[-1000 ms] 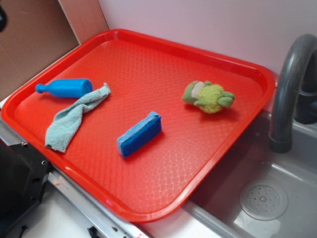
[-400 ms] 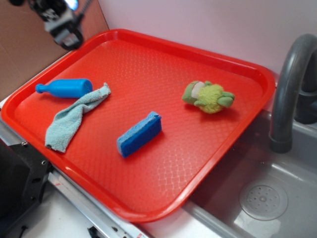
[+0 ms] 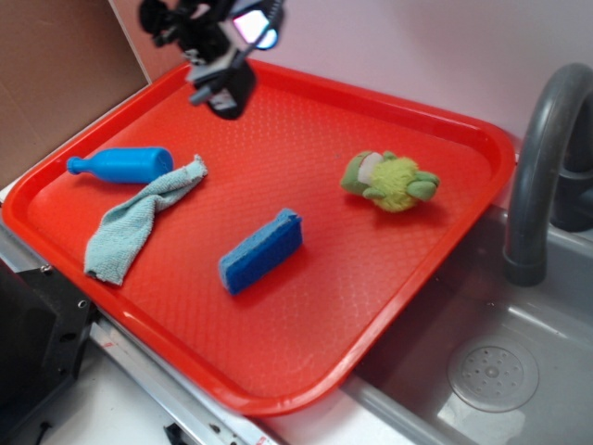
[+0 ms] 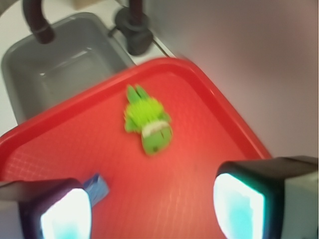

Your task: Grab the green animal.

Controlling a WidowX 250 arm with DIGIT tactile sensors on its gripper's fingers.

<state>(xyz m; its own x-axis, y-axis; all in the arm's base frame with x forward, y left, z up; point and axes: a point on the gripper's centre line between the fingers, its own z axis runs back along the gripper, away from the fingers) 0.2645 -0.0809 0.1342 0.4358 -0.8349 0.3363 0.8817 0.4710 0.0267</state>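
Observation:
The green animal (image 3: pixel 389 182), a fuzzy lime plush with darker olive limbs, lies on the right part of the red tray (image 3: pixel 278 362). In the wrist view it (image 4: pixel 147 123) lies ahead of the jaws, blurred. My gripper (image 3: pixel 222 88) hangs above the tray's far left part, well left of the toy and apart from it. In the wrist view the gripper (image 4: pixel 152 211) is open and empty, with one finger at each lower corner.
A blue sponge (image 3: pixel 261 249) lies mid-tray; its end shows in the wrist view (image 4: pixel 98 186). A pale teal cloth (image 3: pixel 139 221) and a blue bottle (image 3: pixel 122 164) lie at the left. A grey sink (image 3: pixel 491 362) with a dark faucet (image 3: pixel 542 167) is to the right.
The gripper has come into view from the upper left and moved right, over the tray's far left part. The objects on the tray have not moved.

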